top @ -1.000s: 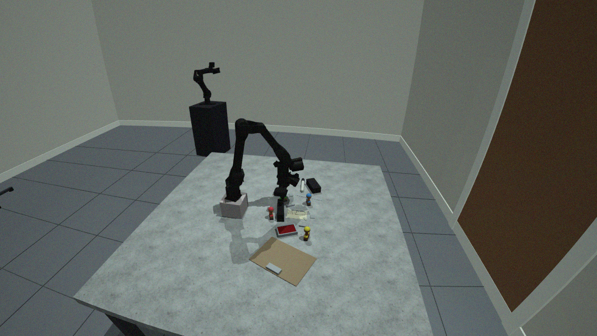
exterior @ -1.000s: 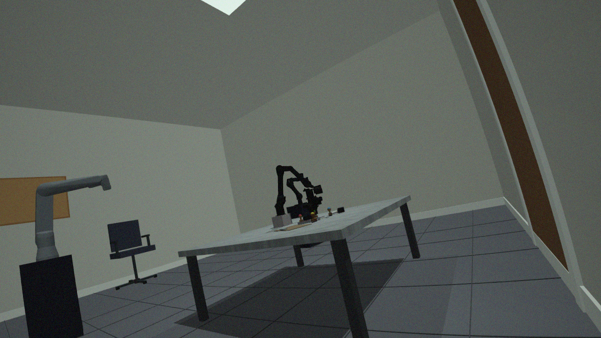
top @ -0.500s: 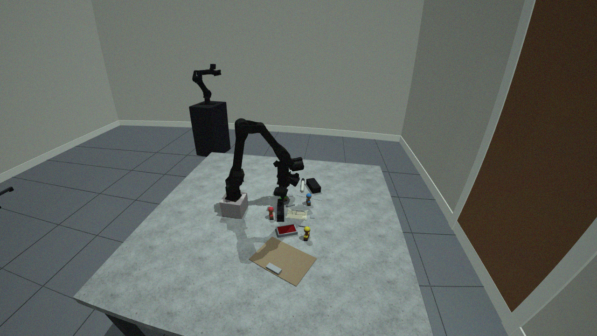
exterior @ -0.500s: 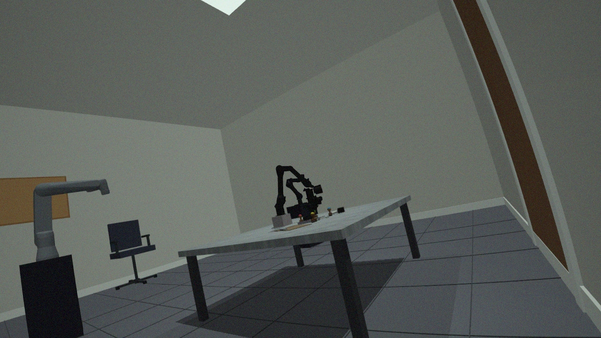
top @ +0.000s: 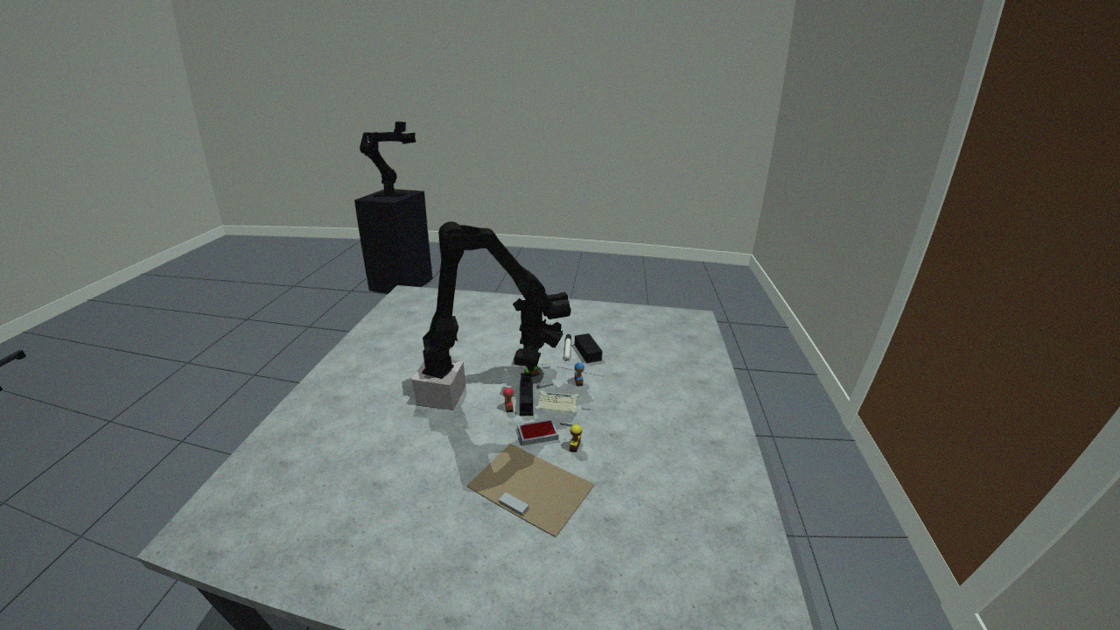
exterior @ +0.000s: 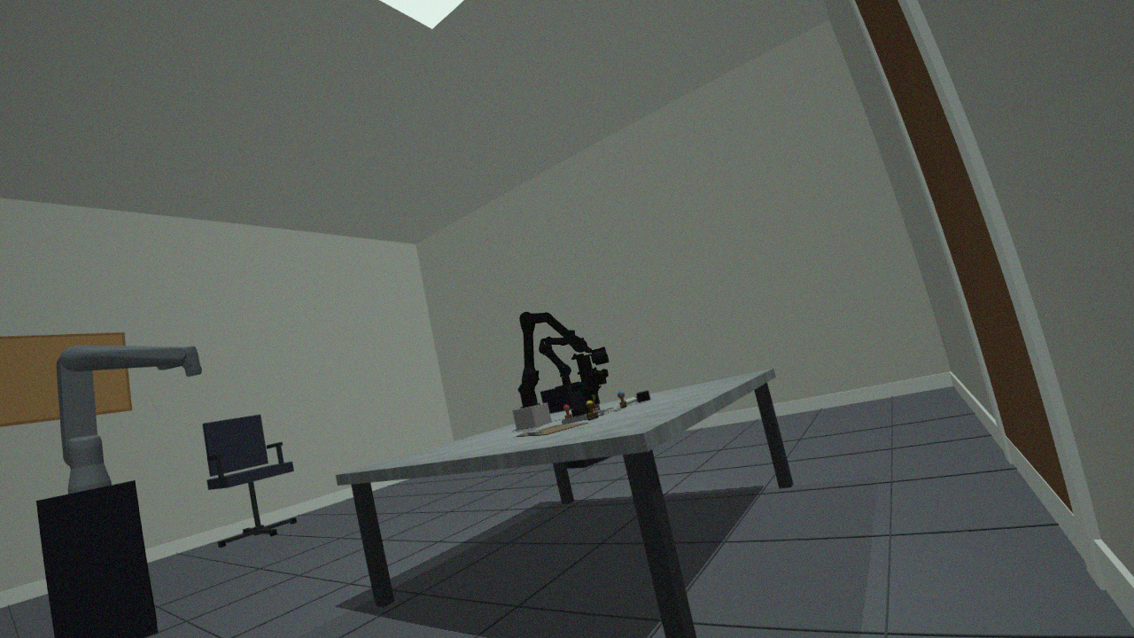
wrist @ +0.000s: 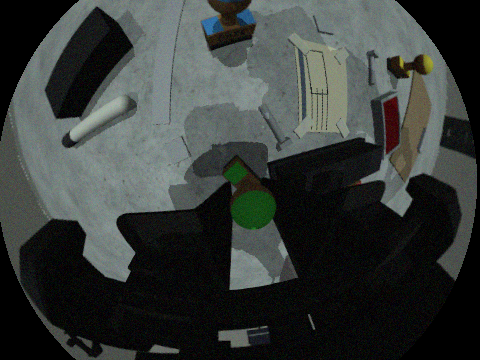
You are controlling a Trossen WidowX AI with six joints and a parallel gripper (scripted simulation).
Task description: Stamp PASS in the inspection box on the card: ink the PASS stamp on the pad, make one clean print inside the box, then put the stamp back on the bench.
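My gripper (top: 530, 367) (wrist: 246, 184) is shut on the green-topped stamp (top: 535, 372) (wrist: 253, 212), low over the bench, with a finger on each side of its handle. The stamp's base looks turned at an angle in the wrist view; whether it touches the bench is unclear. The cream card (top: 557, 402) (wrist: 337, 92) lies taped down at the upper right of the wrist view, with a printed box outline and lines. The red ink pad (top: 537, 430) (wrist: 391, 125) lies beyond the card. No lettering on the stamp is readable.
A long black block (top: 526, 394) (wrist: 325, 162) stands beside the gripper. Red (top: 507, 397), blue (top: 578, 373) (wrist: 229, 32) and yellow (top: 575, 436) (wrist: 424, 65) stamps stand around. A white marker (top: 567, 346) (wrist: 102, 119), a black box (top: 588, 346) (wrist: 90, 65) and a brown board (top: 548, 478) also lie there.
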